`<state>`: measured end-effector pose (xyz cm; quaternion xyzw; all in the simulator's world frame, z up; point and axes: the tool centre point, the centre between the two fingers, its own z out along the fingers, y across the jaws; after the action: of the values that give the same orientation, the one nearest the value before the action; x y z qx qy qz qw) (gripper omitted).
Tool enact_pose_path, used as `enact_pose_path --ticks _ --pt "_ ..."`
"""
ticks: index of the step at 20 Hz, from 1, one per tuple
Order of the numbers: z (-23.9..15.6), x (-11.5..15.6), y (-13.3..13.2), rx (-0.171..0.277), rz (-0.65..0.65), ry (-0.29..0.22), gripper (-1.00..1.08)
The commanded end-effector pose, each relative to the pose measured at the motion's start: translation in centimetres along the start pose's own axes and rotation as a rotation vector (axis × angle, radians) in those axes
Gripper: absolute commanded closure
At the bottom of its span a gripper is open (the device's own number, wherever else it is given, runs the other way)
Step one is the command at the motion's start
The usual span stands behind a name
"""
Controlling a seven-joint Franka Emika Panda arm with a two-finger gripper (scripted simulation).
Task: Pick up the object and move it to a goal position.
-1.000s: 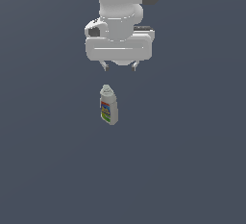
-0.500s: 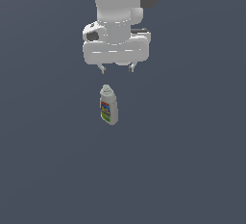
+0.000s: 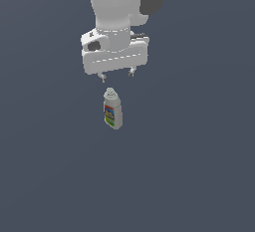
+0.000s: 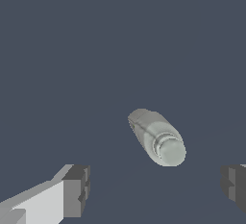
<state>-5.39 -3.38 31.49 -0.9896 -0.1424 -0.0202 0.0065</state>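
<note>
Hovering above the bottle (image 3: 112,108), the hand (image 3: 117,74) hangs from the white arm (image 3: 115,7) with its two fingers spread apart and nothing between them. In the exterior view only the small fingertips (image 3: 103,78) poke out below the broad white hand body, one to each side of the bottle's cap, and they stand clear of it without touching.

The bottle, a small off-white one with a narrow neck, stands upright on the plain dark grey worktop (image 3: 199,166), with its colourful label (blue, red, yellow and green bands) facing the exterior camera. It sits just beneath the hand, slightly toward the exterior view's left of the hand's midline, though the offset is slight enough that I would not press it.

From the wrist view the bottle (image 4: 157,137) is seen from above, cap toward the camera, and the body slants away behind it. Both dark finger pads (image 4: 77,190) appear at the frame's edge, well apart, with the bottle lying between their lines but beyond them. The label cannot be made out from this angle.
</note>
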Motion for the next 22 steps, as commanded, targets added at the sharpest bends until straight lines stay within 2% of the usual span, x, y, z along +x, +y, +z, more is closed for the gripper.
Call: enact_pose_path --ticks 1,14,22 --pt "0.4 -0.1 0.4 -0.001 -0.06 -0.005 -0.92" --pt "2.3 -0.5 2.6 0.0 -0.359 -0.029 -0.92" --pt "3.1 -0.7 3.5 0.003 -0.483 -0.039 -0.92"
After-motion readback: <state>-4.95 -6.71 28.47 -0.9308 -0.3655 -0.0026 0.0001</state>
